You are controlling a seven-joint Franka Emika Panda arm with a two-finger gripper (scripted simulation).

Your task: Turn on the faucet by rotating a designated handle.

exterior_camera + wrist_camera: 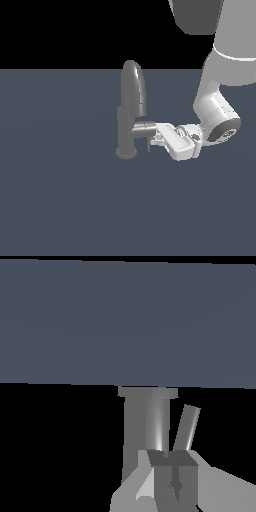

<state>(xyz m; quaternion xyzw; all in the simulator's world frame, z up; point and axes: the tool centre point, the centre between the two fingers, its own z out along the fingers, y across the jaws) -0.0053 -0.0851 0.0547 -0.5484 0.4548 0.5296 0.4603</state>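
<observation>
The grey faucet point(127, 125) stands upright on its round base flange, its tall arched spout point(134, 85) rising above. A short side stub point(144, 129) points toward the exterior view's right, and the handle point(148, 143), a thin rod, hangs from it. My white gripper point(154, 139) reaches in from the exterior view's right, its tips right beside the stub and rod. In the wrist view the faucet point(142, 426) body and the handle point(186, 427) show just past the gripper point(173, 468). Its fingers point(161, 476) are pressed together with nothing between them. Whether they touch the rod is unclear.
The faucet stands on a flat dark blue-grey surface point(60, 200). The arm's white links point(217, 112) come down from the upper part of the exterior view's right.
</observation>
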